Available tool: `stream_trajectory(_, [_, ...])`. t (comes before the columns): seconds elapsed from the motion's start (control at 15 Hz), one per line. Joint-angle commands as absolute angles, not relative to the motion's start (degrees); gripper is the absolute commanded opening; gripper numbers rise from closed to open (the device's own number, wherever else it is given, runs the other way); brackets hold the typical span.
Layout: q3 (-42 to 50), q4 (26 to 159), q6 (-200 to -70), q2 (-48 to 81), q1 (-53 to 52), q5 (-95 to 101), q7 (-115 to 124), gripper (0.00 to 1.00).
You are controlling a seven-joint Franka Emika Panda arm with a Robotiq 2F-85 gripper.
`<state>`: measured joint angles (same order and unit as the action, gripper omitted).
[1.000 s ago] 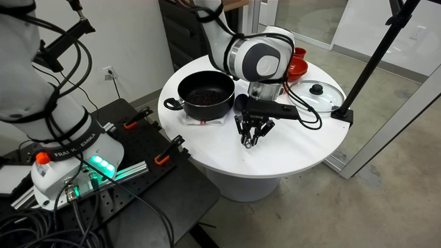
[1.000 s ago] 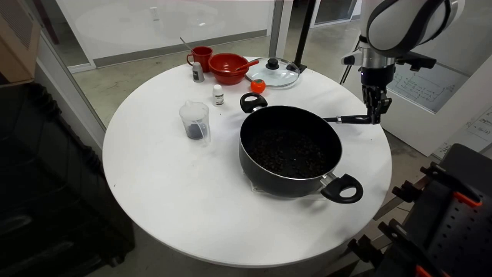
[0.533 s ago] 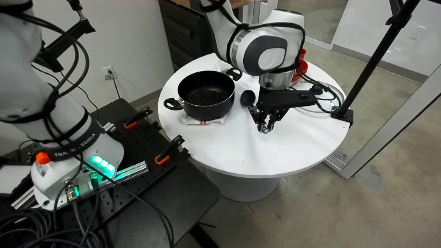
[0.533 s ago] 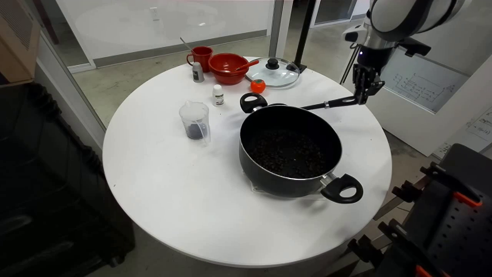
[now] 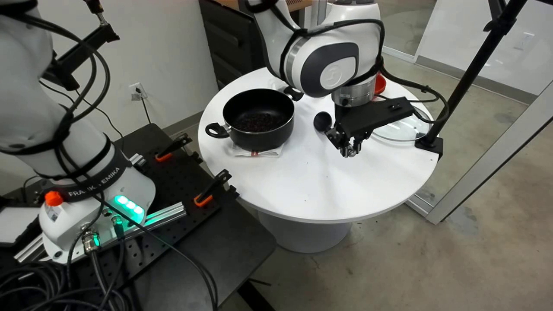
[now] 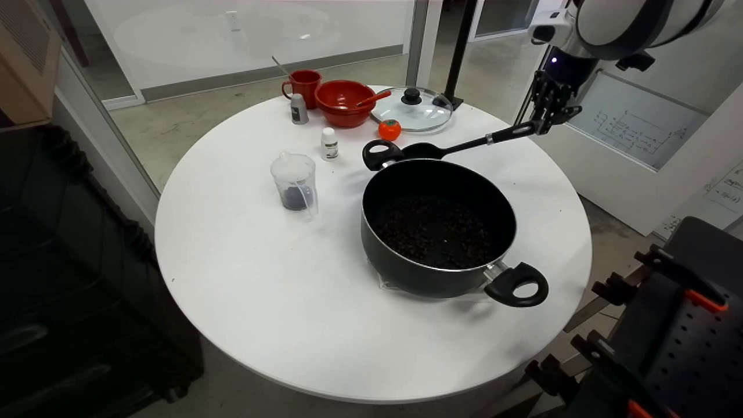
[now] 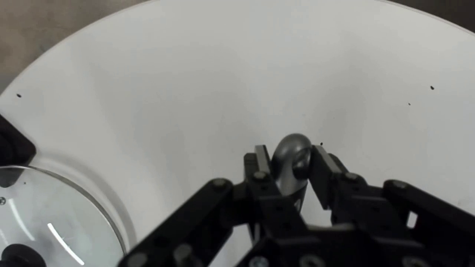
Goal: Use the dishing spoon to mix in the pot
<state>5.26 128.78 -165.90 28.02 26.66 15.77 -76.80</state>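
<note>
Centre: cooking pot (image 6: 418, 280) with dark granules (image 6: 438, 232); left: measuring jug (image 6: 289, 170), dark inside; upper right: gripper (image 6: 541, 126) closed around dishing spoon (image 6: 505, 134).

The pot (image 6: 406, 276) is parked upright a bit right of centre in an exterior view, black, pretty deep, open on top. The dishing spoon (image 6: 468, 145), black too, is held tilted outside it, handle angled toward the upper right, round bowl partly hidden behind the rim.
</note>
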Motion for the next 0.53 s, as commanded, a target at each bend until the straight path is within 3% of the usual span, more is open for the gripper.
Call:
stream_trajectory(0.0, [11.79, 131.36, -174.22, 29.71, 22.69, 19.89, -74.62, 0.08])
stream_trajectory(0.47, [24.32, 136.77, -185.63, 36.14, 14.58, 27.94, -74.94, 0.08])
